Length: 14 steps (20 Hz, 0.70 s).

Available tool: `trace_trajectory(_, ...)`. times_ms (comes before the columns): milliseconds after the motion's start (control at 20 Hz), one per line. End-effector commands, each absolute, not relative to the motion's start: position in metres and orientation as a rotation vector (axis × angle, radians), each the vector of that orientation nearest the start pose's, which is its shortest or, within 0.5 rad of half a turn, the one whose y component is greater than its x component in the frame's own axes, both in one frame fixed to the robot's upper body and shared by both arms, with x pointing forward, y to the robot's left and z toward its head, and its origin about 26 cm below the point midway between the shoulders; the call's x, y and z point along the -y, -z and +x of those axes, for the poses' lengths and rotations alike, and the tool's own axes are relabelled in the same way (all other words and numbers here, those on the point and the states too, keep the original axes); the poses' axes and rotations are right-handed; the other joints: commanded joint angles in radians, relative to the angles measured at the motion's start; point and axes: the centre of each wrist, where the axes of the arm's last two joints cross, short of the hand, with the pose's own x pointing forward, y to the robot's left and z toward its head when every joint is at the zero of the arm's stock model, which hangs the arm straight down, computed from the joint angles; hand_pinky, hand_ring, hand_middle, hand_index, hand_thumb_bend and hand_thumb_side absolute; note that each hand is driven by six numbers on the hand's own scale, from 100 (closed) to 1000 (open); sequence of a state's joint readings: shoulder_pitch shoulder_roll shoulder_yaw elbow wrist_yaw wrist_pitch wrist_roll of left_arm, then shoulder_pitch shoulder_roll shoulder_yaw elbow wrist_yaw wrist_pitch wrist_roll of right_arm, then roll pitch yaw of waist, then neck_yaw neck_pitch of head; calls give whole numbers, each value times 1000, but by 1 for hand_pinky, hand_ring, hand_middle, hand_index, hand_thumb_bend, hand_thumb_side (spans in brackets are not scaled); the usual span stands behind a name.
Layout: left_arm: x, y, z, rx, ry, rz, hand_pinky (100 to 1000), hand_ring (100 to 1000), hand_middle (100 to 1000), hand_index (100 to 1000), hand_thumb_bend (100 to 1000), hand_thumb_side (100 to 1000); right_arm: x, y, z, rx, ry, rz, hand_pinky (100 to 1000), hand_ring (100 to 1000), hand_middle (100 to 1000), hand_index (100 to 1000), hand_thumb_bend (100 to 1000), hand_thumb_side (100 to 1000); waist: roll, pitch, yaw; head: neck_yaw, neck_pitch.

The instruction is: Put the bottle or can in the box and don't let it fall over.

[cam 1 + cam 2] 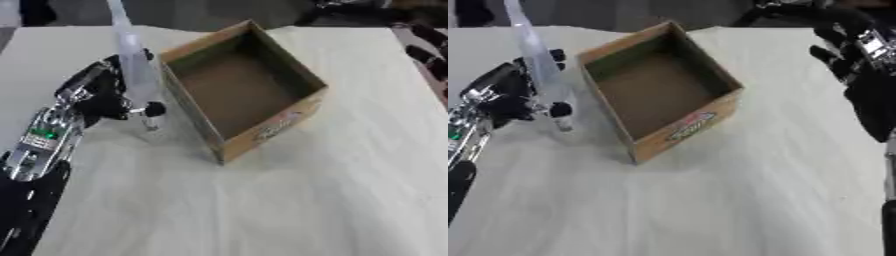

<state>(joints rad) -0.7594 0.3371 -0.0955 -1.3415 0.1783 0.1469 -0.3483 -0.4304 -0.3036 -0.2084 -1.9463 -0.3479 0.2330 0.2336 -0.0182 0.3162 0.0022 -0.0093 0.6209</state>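
Nearest the camera, the pale tabletop (262,210) lies bare in front of the box, and the left arm runs up from the lower left corner to the left hand (101,97), whose fingers and thumb are open round the lower part of a tall, slim, clear bottle (133,60). The bottle stands close to upright, leaning a little at its top, just left of the cardboard box (262,132), near its left wall but apart from it; whether its base rests on the tabletop or hangs just above it cannot be told. The box sits open and shows nothing inside. Farther back on the right, the right hand (855,47) hangs idle near the upper corner, its fingers relaxed and holding nothing. The step in hand looks like the reach: the bottle is not yet grasped and not yet in the box. The next move calls for closing the left hand on the bottle, lifting it clear of the near wall, moving it rightward over the opening, then lowering it upright onto the floor of the box before letting go.
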Motion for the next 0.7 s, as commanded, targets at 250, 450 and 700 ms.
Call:
trace_trajectory(250,-224,-210,434,1873,663,-189,1000,1000,1000,784,879,100,298,-247,313,2169,-311,231,971,1000,1000,855,100,532,-2,-13,-2,13,-15)
trace_trajectory(450,-221,-206,437,1876,647,-180,1000,1000,1000,775,883,100,297,-247,314,2169,-314,237,971,1000,1000,856,100,532,-3,-13,-4,19,-16)
trace_trajectory(700,-218,-200,439,1863,637,-191,1000,1000,1000,760,883,100,297,-247,314,2167,-319,241,971,1000,1000,856,100,532,-2,-12,-6,23,-15)
